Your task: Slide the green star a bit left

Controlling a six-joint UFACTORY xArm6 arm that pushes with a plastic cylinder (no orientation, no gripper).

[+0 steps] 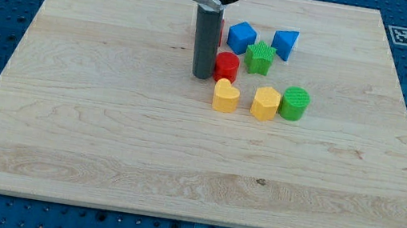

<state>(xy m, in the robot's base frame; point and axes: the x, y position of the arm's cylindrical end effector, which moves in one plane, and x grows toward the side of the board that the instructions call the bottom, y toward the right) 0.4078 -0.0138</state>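
Green star point(259, 58): on the wooden surface point(104, 131), toward the view's top, right of the tool. Blue cube point(241, 36) just up-left of it; blue triangular block point(284, 43) up-right.

Tool: upright dark rod, holding nothing. My tip point(201, 76) rests on the surface, touching the red cylinder point(226, 66) on its left side; that cylinder lies between tip and star.

Below: yellow heart point(225, 96), yellow hexagonal block point(266, 103), green cylinder point(295, 103).

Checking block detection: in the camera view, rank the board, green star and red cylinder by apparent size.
1. Wooden board, by far largest.
2. Green star and red cylinder: look alike, so unranked.
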